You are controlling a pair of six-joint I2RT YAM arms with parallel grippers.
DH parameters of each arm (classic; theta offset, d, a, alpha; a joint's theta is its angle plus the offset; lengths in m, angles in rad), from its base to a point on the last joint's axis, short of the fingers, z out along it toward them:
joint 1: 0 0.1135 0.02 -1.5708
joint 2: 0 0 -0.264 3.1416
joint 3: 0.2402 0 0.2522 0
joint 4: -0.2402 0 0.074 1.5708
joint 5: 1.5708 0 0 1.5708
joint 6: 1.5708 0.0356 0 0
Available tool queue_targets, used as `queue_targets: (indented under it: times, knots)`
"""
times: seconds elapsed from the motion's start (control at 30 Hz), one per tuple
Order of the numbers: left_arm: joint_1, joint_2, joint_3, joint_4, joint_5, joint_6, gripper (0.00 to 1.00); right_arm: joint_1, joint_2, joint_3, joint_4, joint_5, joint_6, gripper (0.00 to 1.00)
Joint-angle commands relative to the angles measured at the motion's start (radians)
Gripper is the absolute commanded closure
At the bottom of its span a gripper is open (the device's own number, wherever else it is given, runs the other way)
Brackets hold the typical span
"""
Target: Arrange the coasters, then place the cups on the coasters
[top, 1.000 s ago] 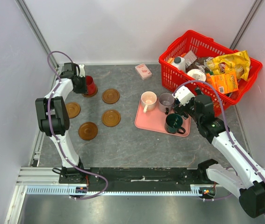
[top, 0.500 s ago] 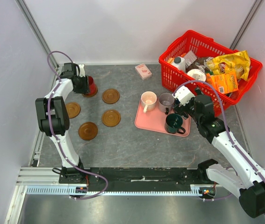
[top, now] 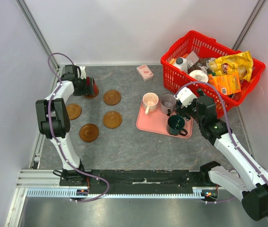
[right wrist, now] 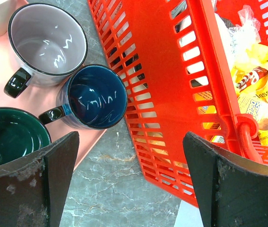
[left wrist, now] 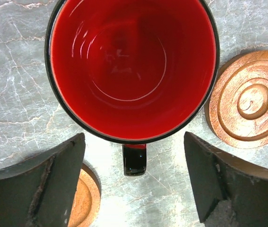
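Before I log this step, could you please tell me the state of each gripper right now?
Left gripper: open, holding nothing, astride the handle of the red mug.
Right gripper: open, holding nothing.

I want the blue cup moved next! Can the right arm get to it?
Probably yes. The right gripper is open and hangs close by the navy blue mug, with nothing covering it. It's a tight spot though: the red basket crowds one side and the grey mug the other.
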Motion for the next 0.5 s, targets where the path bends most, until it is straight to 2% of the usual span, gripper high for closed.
queue_targets:
  times: [0.0,0.27,0.47]
  knots:
    - [0.0,-0.08,-0.005,0.038,-0.012,0.005,0.04,-0.002,-0.005,-0.005,0.041,0.012,-0.001,0.02]
    - [0.0,-0.179,-0.02,0.021,-0.018,0.022,0.01,-0.002,-0.008,-0.003,0.041,0.014,-0.001,0.02]
    - [-0.001,-0.406,-0.062,-0.05,0.077,0.046,0.0,-0.003,-0.008,-0.003,0.039,0.012,-0.001,0.02]
